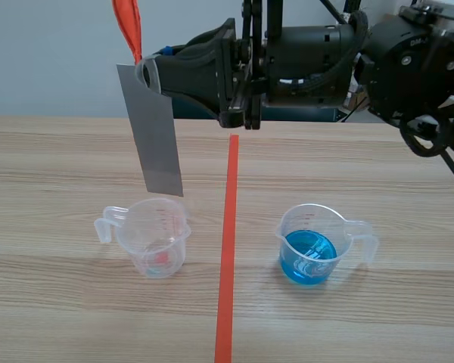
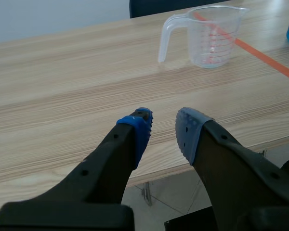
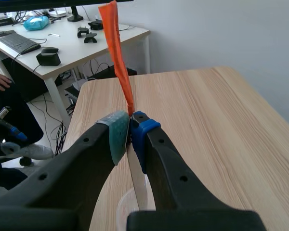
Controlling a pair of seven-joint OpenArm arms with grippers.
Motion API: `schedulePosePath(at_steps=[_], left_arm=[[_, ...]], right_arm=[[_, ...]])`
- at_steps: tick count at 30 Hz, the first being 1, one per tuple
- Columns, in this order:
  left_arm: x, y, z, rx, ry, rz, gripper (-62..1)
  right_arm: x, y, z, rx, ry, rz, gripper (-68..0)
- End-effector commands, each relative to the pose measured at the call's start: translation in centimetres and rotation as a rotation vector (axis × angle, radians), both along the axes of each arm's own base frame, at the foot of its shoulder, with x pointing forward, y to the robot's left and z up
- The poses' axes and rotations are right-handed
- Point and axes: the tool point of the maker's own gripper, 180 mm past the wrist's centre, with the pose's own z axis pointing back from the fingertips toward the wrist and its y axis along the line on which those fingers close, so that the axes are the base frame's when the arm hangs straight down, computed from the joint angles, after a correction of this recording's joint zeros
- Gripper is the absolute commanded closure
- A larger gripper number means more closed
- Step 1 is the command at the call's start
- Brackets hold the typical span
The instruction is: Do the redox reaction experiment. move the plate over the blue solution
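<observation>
A grey metal plate (image 1: 155,132) with an orange strip (image 1: 127,26) at its top hangs upright from my right gripper (image 1: 146,74), which is shut on its upper end. The plate's lower edge is just above the rim of a clear beaker (image 1: 153,236) holding a little pink residue, left of the tape line. The beaker of blue solution (image 1: 312,243) stands right of the line. In the right wrist view the pads (image 3: 119,134) pinch the plate (image 3: 137,180) edge-on below the orange strip (image 3: 116,53). My left gripper (image 2: 164,127) is nearly closed over the table's near edge, well short of the clear beaker (image 2: 209,36).
An orange-red tape line (image 1: 228,249) runs down the table's middle between the two beakers. The right arm (image 1: 325,53) spans the scene's top. Past the table's end stands a white desk (image 3: 62,48) with a keyboard and mouse.
</observation>
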Motion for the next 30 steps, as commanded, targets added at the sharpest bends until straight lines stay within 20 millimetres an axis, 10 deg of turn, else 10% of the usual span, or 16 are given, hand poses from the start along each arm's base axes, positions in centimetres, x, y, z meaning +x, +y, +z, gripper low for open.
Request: schedulePosePath(at_steps=[1,15,30], left_arm=[[0.1,0.4,1.8,0.001,-0.063,-0.024,-13.1],[1.7,1.0,7.0,0.064,-0.102,-0.296,-11.3],[9.0,0.9,12.3,0.010,-0.132,-0.485,-2.6]], right_arm=[[1.0,-0.9,2.0,0.040,-0.028,-0.027,-0.4],[1.8,-6.7,2.1,-0.010,-0.033,-0.104,-0.4],[3.0,-13.0,3.2,-0.043,-0.072,-0.232,-0.4]])
